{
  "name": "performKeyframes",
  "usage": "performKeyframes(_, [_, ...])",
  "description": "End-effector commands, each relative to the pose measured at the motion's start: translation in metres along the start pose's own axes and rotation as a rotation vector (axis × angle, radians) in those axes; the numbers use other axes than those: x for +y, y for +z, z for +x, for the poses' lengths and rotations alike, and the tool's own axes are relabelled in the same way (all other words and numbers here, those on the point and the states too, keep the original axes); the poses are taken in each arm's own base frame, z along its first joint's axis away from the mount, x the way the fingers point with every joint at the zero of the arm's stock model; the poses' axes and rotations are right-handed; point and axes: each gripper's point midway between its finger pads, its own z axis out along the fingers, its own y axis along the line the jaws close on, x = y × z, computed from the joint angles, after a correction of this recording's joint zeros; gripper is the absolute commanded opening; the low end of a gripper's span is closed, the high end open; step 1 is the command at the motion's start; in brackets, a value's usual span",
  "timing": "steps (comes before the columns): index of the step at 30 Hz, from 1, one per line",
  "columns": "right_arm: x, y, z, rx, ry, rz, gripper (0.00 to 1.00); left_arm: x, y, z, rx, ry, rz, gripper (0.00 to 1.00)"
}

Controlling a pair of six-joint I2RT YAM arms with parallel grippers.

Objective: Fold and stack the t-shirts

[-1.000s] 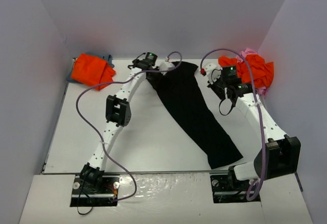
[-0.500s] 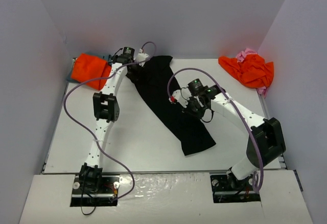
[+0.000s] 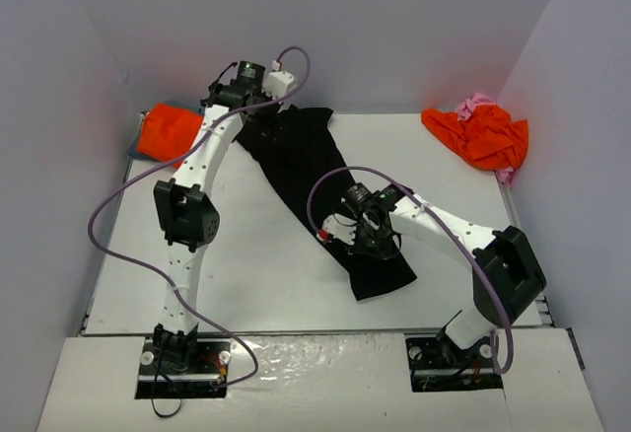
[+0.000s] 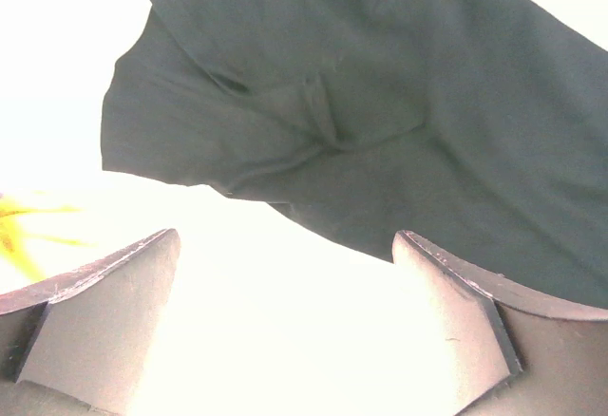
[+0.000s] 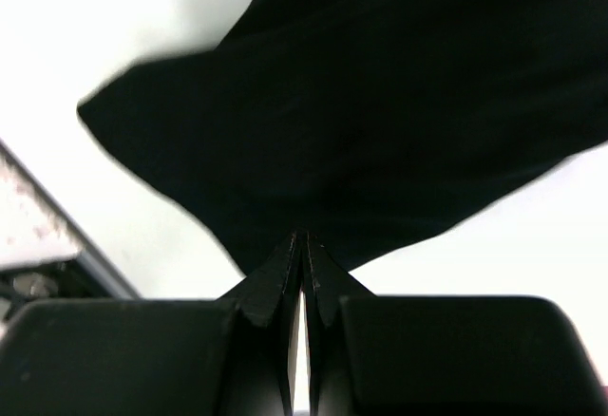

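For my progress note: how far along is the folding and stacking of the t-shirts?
Done: possibly the orange t-shirt far left. In hand: black t-shirt, a long strip; left gripper open above it, right gripper shut at its near end. Left: the crumpled orange-and-pink heap.

Five shirts can be counted. There is one black shirt, spread on the single white tabletop. There are two orange ones, the left orange shirt and the right orange shirt. One pink shirt peeks out behind the right one, and one blue-grey shirt shows only as a sliver under the left one. Two arms stand there, the left arm and the right arm. Each carries one tool, the left tool and the right tool, and one purple cable each, so two cables.
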Motion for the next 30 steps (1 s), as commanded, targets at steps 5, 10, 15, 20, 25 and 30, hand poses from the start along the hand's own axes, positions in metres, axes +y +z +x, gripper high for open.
performKeyframes(5, [0.014,0.021,0.05,0.219,-0.061,-0.108,0.0,0.044,-0.083,-0.022,-0.108,-0.091,-0.205,0.93])
performKeyframes(10, [0.021,0.049,0.061,0.297,-0.06,-0.205,0.0,0.072,-0.123,-0.035,-0.183,-0.137,-0.282,0.94])
performKeyframes(15, [0.027,0.068,0.052,0.308,-0.081,-0.266,0.0,0.088,-0.14,-0.028,-0.191,-0.172,-0.306,0.95])
performKeyframes(20, [0.048,0.084,0.006,0.301,-0.292,-0.248,0.0,0.099,-0.146,-0.018,-0.179,-0.2,-0.313,0.95])
performKeyframes(25, [0.06,0.101,-0.054,0.235,-0.416,-0.253,0.0,0.101,-0.152,-0.016,-0.181,-0.209,-0.317,0.96])
performKeyframes(30, [0.053,0.11,-0.109,0.147,-0.456,-0.23,0.0,0.103,-0.159,-0.015,-0.192,-0.22,-0.318,0.96])
